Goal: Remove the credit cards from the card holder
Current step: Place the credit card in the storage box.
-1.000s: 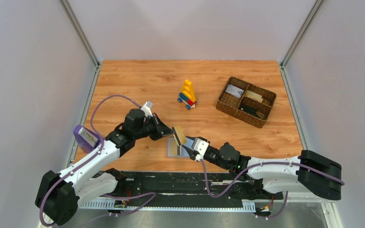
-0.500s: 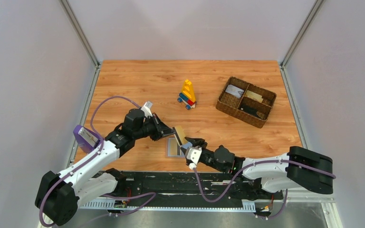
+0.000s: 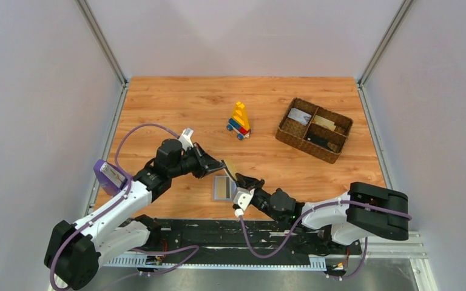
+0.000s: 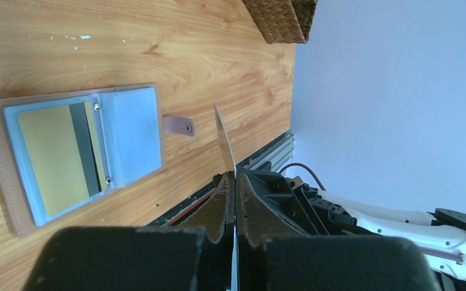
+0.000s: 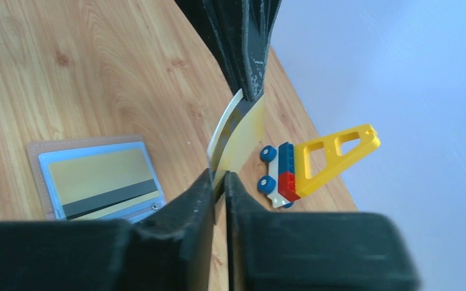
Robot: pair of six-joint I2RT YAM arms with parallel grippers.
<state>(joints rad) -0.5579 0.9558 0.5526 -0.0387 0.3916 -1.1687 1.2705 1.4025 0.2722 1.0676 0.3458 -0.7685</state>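
The card holder [image 3: 221, 188] lies open and flat on the wood near the front edge, light blue with a pinkish tab [image 4: 179, 125]. A tan-gold card with a black stripe [image 4: 54, 157] shows in one pocket. My left gripper [image 3: 221, 164] is shut on another tan-gold credit card [image 3: 230, 171] and holds it above the holder. The left wrist view shows this card edge-on [image 4: 224, 142]. My right gripper [image 3: 241, 180] has come in from the right. Its jaws pinch the card's lower edge [image 5: 239, 142], and the card is slightly bowed between the two grippers.
A brown woven basket [image 3: 303, 145] with compartments stands at the back right and holds a few flat cards. A yellow, red and blue brick toy [image 3: 239, 120] stands behind the grippers. A purple block [image 3: 109, 176] sits at the table's left edge.
The right arm has slid left toward the held card and its jaws have narrowed onto the card's edge. The left gripper has kept the card almost still.
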